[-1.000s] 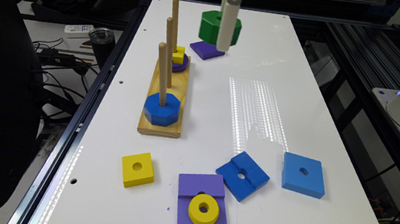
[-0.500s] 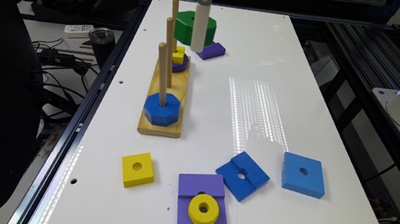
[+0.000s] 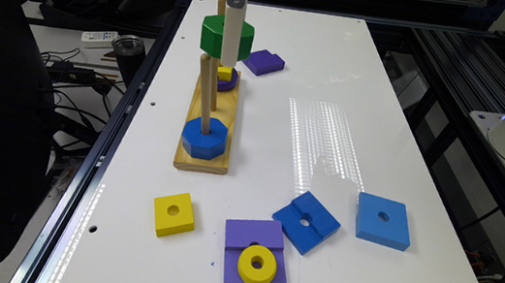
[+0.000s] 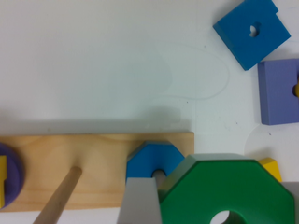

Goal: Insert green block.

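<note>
The green block, a thick dark-green octagon with a round centre hole, hangs in the air above the wooden peg board. My gripper is shut on it. In the wrist view the green block lies beside one grey finger. Three upright pegs stand on the board. The near peg carries a blue octagon. The middle peg is bare at its foot, and a peg top shows just above the green block. I cannot tell whether a peg is inside the block's hole.
The far peg holds a purple disc with a small yellow block on it. A purple block lies behind the board. On the near table lie a yellow square, a purple block with a yellow ring, and two blue squares.
My gripper has carried the green block towards the exterior view's left, from above the far purple block to above the peg board.
</note>
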